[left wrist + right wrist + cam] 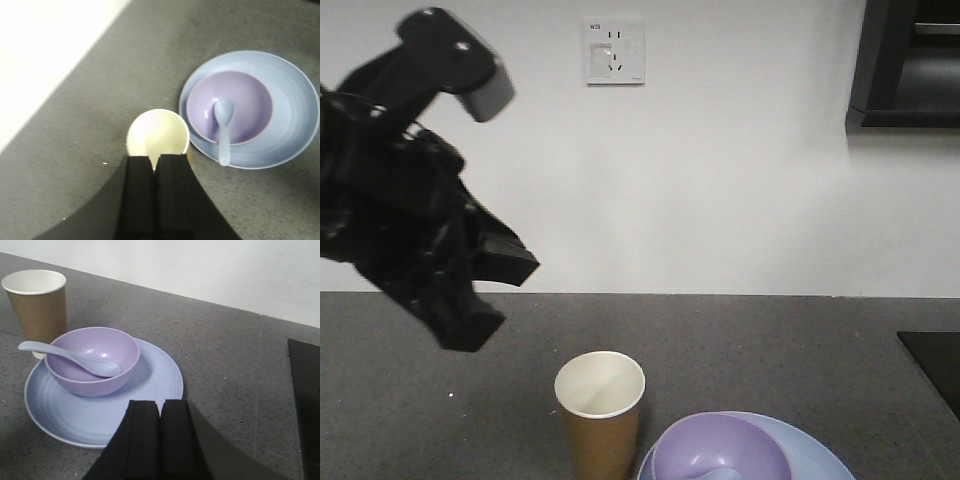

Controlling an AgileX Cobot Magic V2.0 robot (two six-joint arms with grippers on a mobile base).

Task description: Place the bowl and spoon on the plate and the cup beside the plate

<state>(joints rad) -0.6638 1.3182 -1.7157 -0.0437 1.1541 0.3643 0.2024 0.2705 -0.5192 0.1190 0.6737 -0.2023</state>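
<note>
I judge the layout done: spoon [75, 358] rests in the purple bowl [92, 361] on the blue plate [150, 390], paper cup [36, 305] just beside, upper left. Both the left gripper [155, 172] and right gripper [161, 415] are closed, empty; next I'd retract.

1 bowl [91, 361]; 1 spoon [75, 357]; 1 plate [150, 390]; 1 cup [36, 302]; 1 wall socket [614, 52].
</note>
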